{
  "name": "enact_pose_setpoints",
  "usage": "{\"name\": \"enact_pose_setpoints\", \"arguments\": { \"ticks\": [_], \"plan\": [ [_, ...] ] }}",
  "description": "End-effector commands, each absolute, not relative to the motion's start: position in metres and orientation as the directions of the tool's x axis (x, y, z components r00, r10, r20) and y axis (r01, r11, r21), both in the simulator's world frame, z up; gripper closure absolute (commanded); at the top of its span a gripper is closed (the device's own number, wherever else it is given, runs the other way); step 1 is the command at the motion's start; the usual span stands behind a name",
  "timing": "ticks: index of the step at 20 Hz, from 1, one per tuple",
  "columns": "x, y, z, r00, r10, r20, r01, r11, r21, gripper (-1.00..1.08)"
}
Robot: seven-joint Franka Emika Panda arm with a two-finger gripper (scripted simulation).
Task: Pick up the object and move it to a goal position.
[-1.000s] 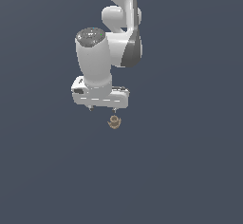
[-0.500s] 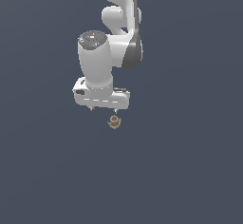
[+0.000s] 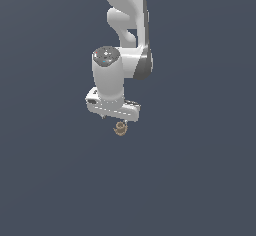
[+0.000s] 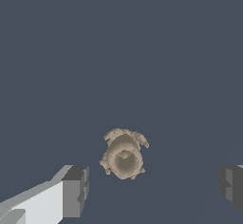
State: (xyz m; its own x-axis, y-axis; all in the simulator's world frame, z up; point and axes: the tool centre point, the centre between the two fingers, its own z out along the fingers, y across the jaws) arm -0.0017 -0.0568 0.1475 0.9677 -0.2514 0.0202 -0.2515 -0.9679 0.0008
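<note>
The object [image 3: 120,128] is a tiny tan-brown lumpy thing with a darker hollow, lying on the dark grey floor. In the wrist view the object [image 4: 123,154] lies between the two fingers, nearer the grey pad [image 4: 76,191] than the other pad [image 4: 231,182]. My white gripper [image 3: 114,120] hangs just above the object, pointing down. The gripper [image 4: 154,187] is open wide and empty. The fingers do not touch the object.
The flat dark grey floor [image 3: 200,180] surrounds the object on all sides. The white arm [image 3: 127,25] rises from the hand towards the exterior view's top.
The gripper has come down and a little to the exterior view's right, closer to the object. The object has not moved.
</note>
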Motion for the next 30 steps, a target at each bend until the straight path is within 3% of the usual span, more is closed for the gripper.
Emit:
{"name": "enact_pose_setpoints", "arguments": {
  "ticks": [1, 12, 20, 30],
  "plan": [
    [-0.006, -0.051, 0.134, 0.955, -0.298, 0.015, -0.298, -0.955, -0.001, -0.92],
    [-0.018, -0.037, 0.101, 0.908, -0.419, 0.001, -0.419, -0.908, 0.0, -0.92],
    [-0.019, -0.036, 0.095, 0.905, -0.425, 0.0, -0.425, -0.905, 0.0, -0.92],
    [-0.02, -0.036, 0.052, 0.904, -0.428, 0.0, -0.428, -0.904, 0.0, -0.92]
  ]
}}
